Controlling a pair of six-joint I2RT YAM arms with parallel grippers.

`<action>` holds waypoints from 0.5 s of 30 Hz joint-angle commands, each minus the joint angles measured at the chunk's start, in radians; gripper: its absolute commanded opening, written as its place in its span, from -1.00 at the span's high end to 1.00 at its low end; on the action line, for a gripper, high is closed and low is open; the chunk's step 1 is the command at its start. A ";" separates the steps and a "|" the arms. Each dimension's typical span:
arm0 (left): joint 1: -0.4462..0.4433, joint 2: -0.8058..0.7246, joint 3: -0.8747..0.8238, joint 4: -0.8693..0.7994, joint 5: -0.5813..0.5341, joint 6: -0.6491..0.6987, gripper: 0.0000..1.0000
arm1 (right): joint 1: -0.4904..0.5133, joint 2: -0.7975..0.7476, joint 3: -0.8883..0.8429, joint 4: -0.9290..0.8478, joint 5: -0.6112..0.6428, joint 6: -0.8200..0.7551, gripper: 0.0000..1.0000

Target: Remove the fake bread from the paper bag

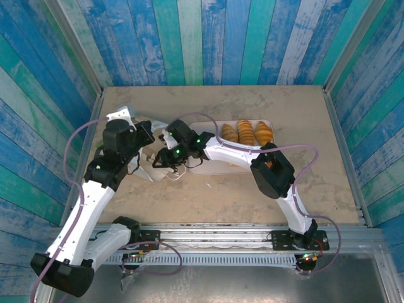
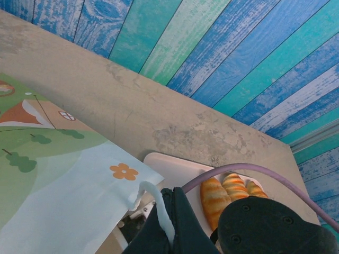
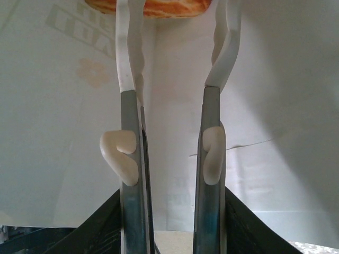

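The paper bag (image 1: 147, 169) lies at centre left, its green and orange print (image 2: 47, 159) facing up. My left gripper (image 2: 170, 214) is shut on the bag's white cord handle (image 2: 153, 193) and holds the mouth up. My right gripper (image 1: 166, 156) reaches into the bag's mouth. In the right wrist view its jaws (image 3: 177, 21) stand apart between white paper walls, and one piece of fake bread (image 3: 159, 6), orange-brown, lies right at the fingertips. Whether they touch it I cannot tell. Three more ridged pieces (image 1: 246, 131) lie side by side on the tray.
The flat pale pink tray (image 1: 203, 166) sits just right of the bag, with bare room on its near side (image 2: 175, 169). A purple cable (image 2: 254, 170) arcs over it. Blue and green plank walls (image 1: 202, 38) enclose the table on three sides.
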 commanded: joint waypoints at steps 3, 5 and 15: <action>0.002 0.010 0.003 0.039 0.031 -0.003 1.00 | 0.013 0.031 0.074 -0.010 -0.013 0.025 0.15; 0.002 0.013 0.003 0.039 0.033 -0.003 1.00 | 0.020 0.038 0.103 -0.062 0.027 0.007 0.15; 0.002 0.014 0.001 0.051 0.047 -0.010 1.00 | 0.042 0.098 0.165 -0.042 -0.021 -0.016 0.09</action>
